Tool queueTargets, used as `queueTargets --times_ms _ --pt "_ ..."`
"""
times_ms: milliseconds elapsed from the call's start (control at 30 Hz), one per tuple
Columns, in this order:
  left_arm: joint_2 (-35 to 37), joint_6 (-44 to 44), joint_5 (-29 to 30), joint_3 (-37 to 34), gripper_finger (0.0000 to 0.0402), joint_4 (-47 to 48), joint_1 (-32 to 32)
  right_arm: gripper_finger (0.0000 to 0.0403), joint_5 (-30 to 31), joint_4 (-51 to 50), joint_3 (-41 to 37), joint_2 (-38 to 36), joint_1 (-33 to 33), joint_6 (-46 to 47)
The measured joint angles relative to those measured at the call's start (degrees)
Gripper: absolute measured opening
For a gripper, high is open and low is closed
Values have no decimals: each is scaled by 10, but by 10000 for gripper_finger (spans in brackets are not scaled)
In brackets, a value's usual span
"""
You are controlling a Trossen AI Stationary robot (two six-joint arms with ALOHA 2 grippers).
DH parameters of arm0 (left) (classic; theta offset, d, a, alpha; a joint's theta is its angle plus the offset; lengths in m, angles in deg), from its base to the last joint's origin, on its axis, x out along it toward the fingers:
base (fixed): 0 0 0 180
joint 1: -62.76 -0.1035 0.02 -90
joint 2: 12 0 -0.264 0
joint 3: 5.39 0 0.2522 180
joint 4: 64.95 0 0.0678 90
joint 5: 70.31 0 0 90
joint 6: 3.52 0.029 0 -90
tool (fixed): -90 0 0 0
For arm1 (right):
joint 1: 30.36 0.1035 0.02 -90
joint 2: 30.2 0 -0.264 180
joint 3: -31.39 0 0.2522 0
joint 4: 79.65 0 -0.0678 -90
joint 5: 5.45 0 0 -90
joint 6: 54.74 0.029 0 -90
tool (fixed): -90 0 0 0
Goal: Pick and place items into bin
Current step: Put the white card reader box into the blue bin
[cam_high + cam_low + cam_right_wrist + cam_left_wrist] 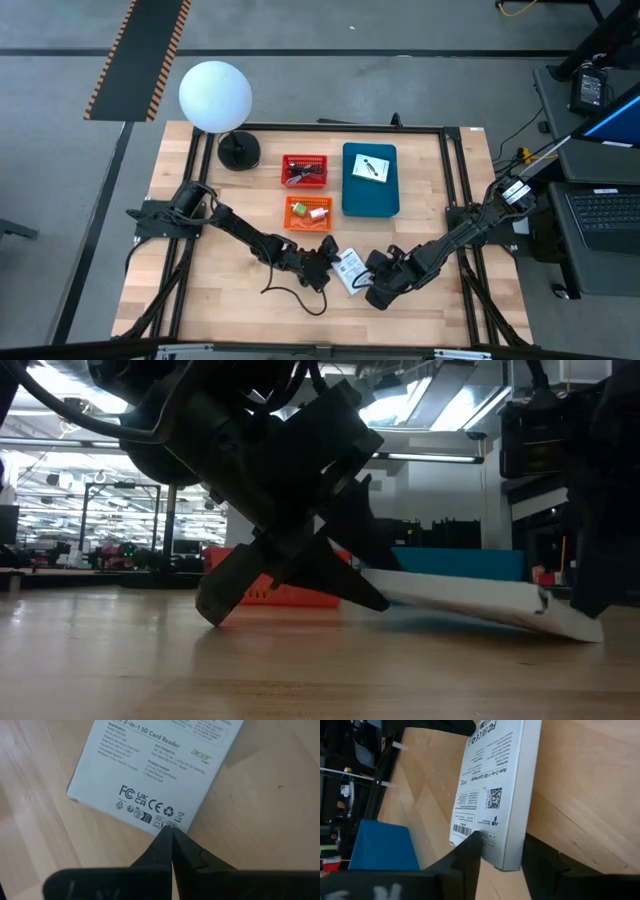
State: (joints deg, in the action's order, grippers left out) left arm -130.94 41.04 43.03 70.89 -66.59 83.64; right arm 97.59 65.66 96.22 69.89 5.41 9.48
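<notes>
White packet (349, 270) lies at table's six o'clock, tilted. Left gripper (501, 851) grips its edge; right gripper (171, 836), fingers together, touches its corner. Shallow hold; packet may slip.

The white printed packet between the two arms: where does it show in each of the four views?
High view: white printed packet on the wood near the front edge, between both hands.
Low view: tilted slab, centre to right, one end raised off the table.
Left wrist view: fills the middle, its edge between the left hand's fingers.
Right wrist view: upper centre, its corner at the right hand's fingertips.
Shared landmark: blue bin; absent from the right wrist view.
</notes>
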Motion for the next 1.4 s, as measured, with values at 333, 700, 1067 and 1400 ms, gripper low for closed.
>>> queueTargets --times_ms 333,700,1067,1400 --pt "0 13 49 1 48 -5 14 0 47 -16 7 -26 7 -54" --pt "12 -5 113 0 45 17 30 0 195 -104 15 -136 38 -78" --pt "90 -22 64 -2 44 58 6 0 333 -85 -13 -158 125 -46" --pt "163 -45 -12 0 43 58 -68 0 382 159 -150 -158 149 -67"
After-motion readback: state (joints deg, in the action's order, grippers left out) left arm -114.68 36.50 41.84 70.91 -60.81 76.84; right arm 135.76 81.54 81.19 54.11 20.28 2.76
